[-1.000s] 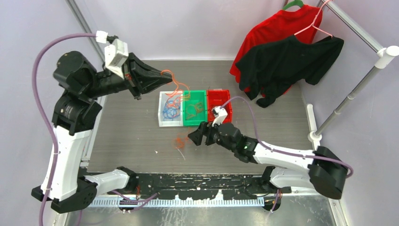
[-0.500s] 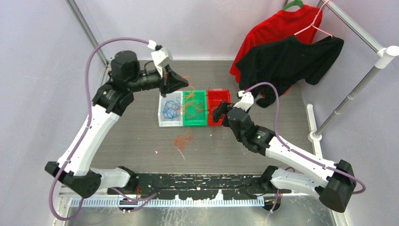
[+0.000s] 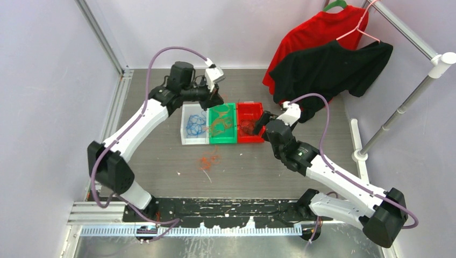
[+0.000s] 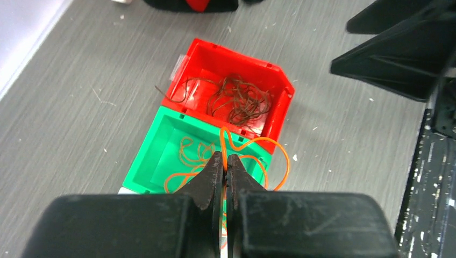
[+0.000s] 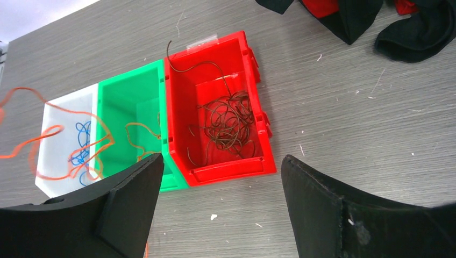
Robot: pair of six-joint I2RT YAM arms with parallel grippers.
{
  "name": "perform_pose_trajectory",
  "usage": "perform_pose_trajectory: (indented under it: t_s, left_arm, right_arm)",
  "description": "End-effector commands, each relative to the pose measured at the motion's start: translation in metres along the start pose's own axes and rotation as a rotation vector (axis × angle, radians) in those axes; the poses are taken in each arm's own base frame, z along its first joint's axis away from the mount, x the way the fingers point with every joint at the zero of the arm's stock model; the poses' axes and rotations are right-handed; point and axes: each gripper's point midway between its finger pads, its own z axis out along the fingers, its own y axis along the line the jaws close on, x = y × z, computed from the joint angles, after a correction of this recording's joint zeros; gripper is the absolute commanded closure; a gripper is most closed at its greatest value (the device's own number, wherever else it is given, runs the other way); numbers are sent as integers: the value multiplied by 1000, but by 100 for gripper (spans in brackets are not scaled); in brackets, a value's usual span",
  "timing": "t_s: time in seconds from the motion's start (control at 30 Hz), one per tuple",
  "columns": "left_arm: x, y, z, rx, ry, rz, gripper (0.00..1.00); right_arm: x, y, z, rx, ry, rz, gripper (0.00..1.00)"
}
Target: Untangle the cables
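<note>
Three small bins stand in a row: white, green, red. Blue cables lie in the white bin. Orange cables lie in the green bin. Dark brown-black cables lie in the red bin. My left gripper is shut on an orange cable and holds it over the green bin; the cable loops hang from the fingertips. My right gripper is wide open and empty, just above the red bin's near side.
A small clump of orange cable lies on the table in front of the bins. Red and black shirts hang from a clothes rack at the back right, with cloth reaching down near the red bin.
My left arm has swung right and down, carrying the orange cable from above the white bin's left to over the green bin. My right gripper moved from the table's middle to the red bin.
</note>
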Motion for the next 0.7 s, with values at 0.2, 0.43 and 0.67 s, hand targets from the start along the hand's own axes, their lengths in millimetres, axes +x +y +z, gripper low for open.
perform_pose_trajectory:
  t_s: [0.2, 0.43, 0.67]
  left_arm:
    - [15, 42, 45, -68, 55, 105, 100]
    - [48, 67, 61, -158, 171, 96, 100]
    - [89, 62, 67, -173, 355, 107, 100]
  right_arm:
    - [-8, 5, 15, 6, -31, 78, 15]
    - [-8, -3, 23, 18, -18, 91, 15]
    - [-9, -6, 25, 18, -11, 105, 15]
